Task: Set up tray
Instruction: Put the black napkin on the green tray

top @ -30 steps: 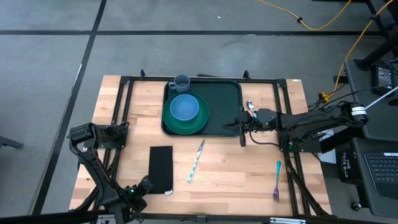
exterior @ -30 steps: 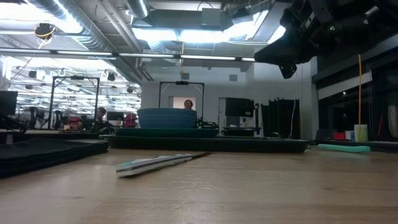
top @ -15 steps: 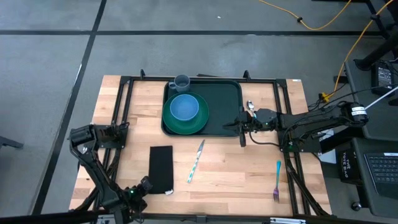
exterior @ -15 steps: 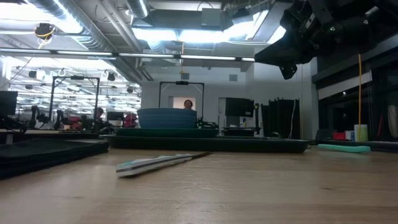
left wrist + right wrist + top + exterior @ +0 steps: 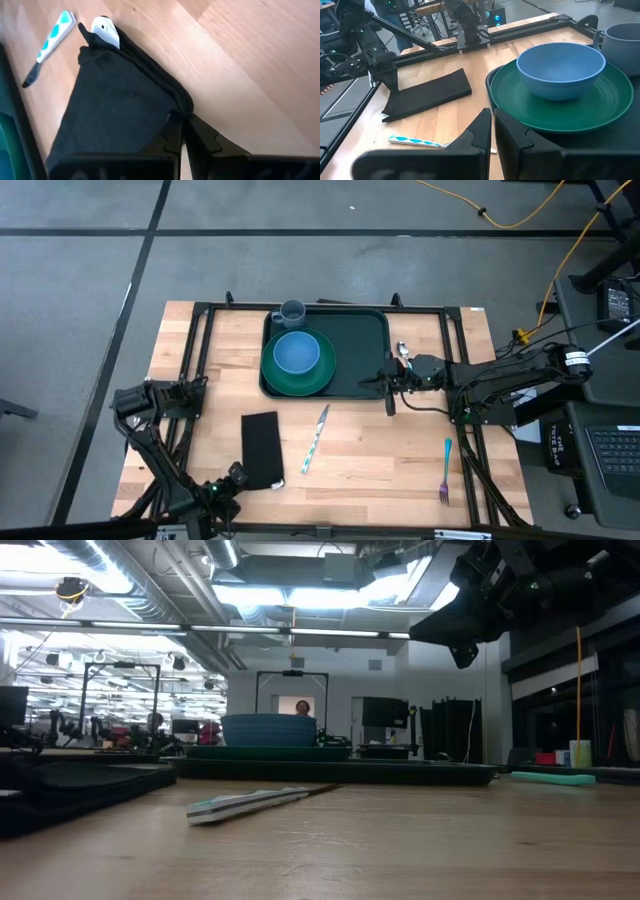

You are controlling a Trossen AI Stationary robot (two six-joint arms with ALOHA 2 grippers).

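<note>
The dark green tray [image 5: 352, 350] lies at the table's far middle. On it a round green plate [image 5: 318, 376] carries a blue bowl [image 5: 296, 352], with a grey-blue cup [image 5: 292, 311] behind. A folded black cloth [image 5: 260, 448] lies flat on the wood near the front left. My left gripper [image 5: 233, 479] is shut on its near-left corner. My right gripper [image 5: 390, 383] hovers shut over the tray's right rim and holds nothing. A knife [image 5: 314, 439] with a patterned handle lies right of the cloth. My left gripper pinches the black cloth's near-left corner [image 5: 176, 106] between its two fingers; several folded layers show at that edge. The fingers come in low from the table's near left. The rest of the cloth lies on the table, with a white tag [image 5: 106, 30] at its other near corner.
A fork [image 5: 445, 471] lies at the near right and a spoon [image 5: 402, 351] just right of the tray. A black metal frame [image 5: 200, 350] runs around the table's edges. Bare wood lies between the knife and the fork.
My left gripper has shut on the cloth's near-left corner. The cloth's near end has shifted a little toward the table's right and bunched slightly; its far end stays where it was.
</note>
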